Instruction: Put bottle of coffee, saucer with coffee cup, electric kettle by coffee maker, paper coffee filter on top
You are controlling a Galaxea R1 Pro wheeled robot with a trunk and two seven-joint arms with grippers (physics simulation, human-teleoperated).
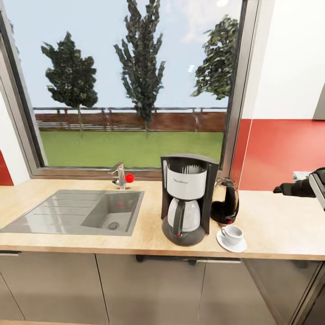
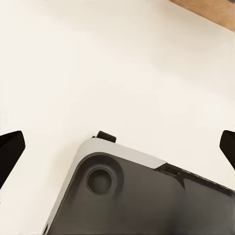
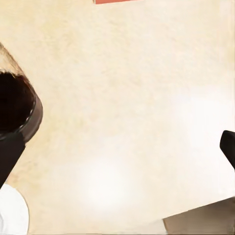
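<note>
One cup [image 1: 232,234] sits on one saucer [image 1: 231,243] at the countertop's [image 1: 280,225] front edge. Just behind stand one kettle [image 1: 225,202] and, to its left, one coffee maker [image 1: 186,197]. The right gripper [image 1: 289,189], jaws spread, hovers right of the kettle and is the nearer arm. The left gripper's [image 2: 117,147] jaws are also spread.

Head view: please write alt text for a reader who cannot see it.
A black-and-white coffee maker stands on a beige countertop before a large window, with a dark electric kettle just behind on its right and a white coffee cup on a saucer in front of the kettle. A steel sink lies to the left; the right gripper reaches in from the right edge.
</note>
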